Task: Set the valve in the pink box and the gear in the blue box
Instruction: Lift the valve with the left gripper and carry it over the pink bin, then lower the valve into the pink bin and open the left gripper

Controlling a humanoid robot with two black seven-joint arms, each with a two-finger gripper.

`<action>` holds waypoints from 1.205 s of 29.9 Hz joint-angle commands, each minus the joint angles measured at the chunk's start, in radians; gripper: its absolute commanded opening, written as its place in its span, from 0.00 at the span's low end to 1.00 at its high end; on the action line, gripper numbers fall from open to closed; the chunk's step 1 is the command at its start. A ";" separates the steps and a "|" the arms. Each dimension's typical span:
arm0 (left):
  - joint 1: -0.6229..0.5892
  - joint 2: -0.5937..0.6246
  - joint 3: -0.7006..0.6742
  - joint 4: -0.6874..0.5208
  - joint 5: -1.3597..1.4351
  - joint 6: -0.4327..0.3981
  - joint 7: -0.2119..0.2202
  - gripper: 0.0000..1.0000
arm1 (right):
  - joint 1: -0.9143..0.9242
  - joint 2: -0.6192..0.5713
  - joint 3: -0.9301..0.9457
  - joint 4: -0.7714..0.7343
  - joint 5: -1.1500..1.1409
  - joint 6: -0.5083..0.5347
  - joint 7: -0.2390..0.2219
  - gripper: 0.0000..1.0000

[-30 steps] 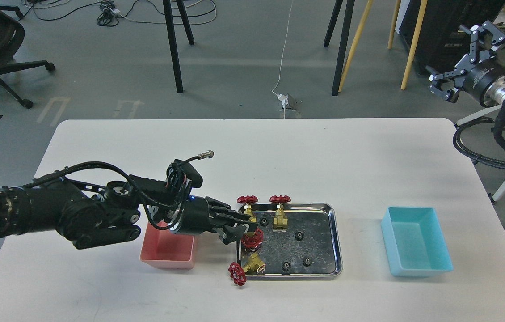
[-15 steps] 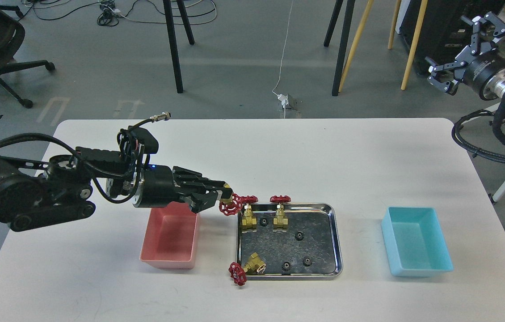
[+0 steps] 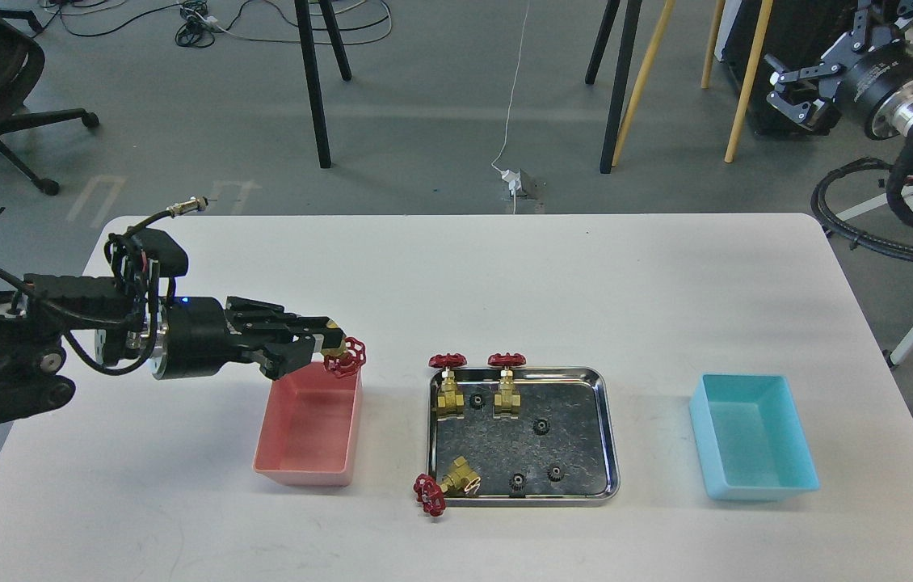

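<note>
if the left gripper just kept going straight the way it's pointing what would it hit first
Probably the two upright valves at the steel tray's far-left corner. The left gripper, holding a valve above the pink box's far edge, points rightward; its height is unclear, so it might pass over them.

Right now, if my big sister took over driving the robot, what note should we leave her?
Left gripper: shut on a valve, held over the far end of the pink box, not yet let go.
Right gripper: open, empty, raised off beyond the table's right side.
Steel tray: three valves; one tipped with its handwheel over the rim, plus four gears, such as this one.
Blue box: empty.
Done: nothing boxed.
Left: drop the valve, then move a gear into blue.
</note>
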 commanded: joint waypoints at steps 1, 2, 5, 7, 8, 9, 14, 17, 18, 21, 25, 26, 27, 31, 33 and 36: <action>0.032 0.008 0.000 0.000 0.039 0.018 0.000 0.21 | 0.000 -0.007 0.000 0.000 0.000 0.000 0.000 1.00; 0.043 0.008 0.000 0.003 0.047 0.026 0.000 0.21 | -0.001 -0.008 0.000 0.000 0.000 0.000 0.000 1.00; 0.071 0.008 0.000 0.004 0.053 0.033 0.000 0.21 | -0.004 -0.010 0.000 0.000 0.002 0.000 0.000 1.00; 0.084 0.008 0.002 0.007 0.053 0.040 0.000 0.21 | -0.007 -0.010 0.002 0.000 0.005 0.000 0.000 1.00; 0.095 0.006 0.003 0.014 0.058 0.049 0.000 0.21 | -0.007 -0.010 0.002 0.000 0.005 0.000 0.000 1.00; 0.107 0.005 0.002 0.021 0.065 0.056 0.000 0.21 | -0.011 -0.010 0.002 0.000 0.005 0.000 0.000 1.00; 0.127 0.005 0.002 0.061 0.076 0.061 0.000 0.21 | -0.014 -0.011 0.003 0.000 0.005 0.000 0.000 1.00; 0.135 0.005 0.003 0.069 0.076 0.063 0.000 0.21 | -0.015 -0.010 0.003 0.000 0.005 0.000 0.000 1.00; 0.141 0.002 0.003 0.072 0.076 0.063 0.000 0.21 | -0.015 -0.010 0.003 0.000 0.005 0.000 0.000 1.00; 0.158 -0.003 0.003 0.102 0.087 0.063 0.000 0.21 | -0.015 -0.010 0.003 0.000 0.005 0.000 0.000 1.00; 0.192 -0.008 -0.001 0.138 0.098 0.084 0.000 0.21 | -0.021 -0.011 0.003 0.000 0.005 0.000 0.000 1.00; 0.193 -0.009 -0.001 0.138 0.098 0.090 0.000 0.21 | -0.027 -0.011 0.005 0.000 0.005 0.000 0.000 1.00; 0.193 -0.012 -0.001 0.138 0.098 0.093 0.000 0.21 | -0.029 -0.011 0.003 0.000 0.005 0.000 0.000 1.00; 0.196 -0.043 0.003 0.142 0.098 0.099 0.000 0.21 | -0.038 -0.011 0.005 0.000 0.005 0.000 0.000 1.00; 0.196 -0.046 0.002 0.141 0.099 0.099 0.000 0.21 | -0.040 -0.011 0.005 0.000 0.005 0.000 0.000 1.00; 0.195 -0.049 -0.001 0.135 0.098 0.104 0.000 0.21 | -0.043 -0.013 0.005 0.000 0.005 0.000 0.001 1.00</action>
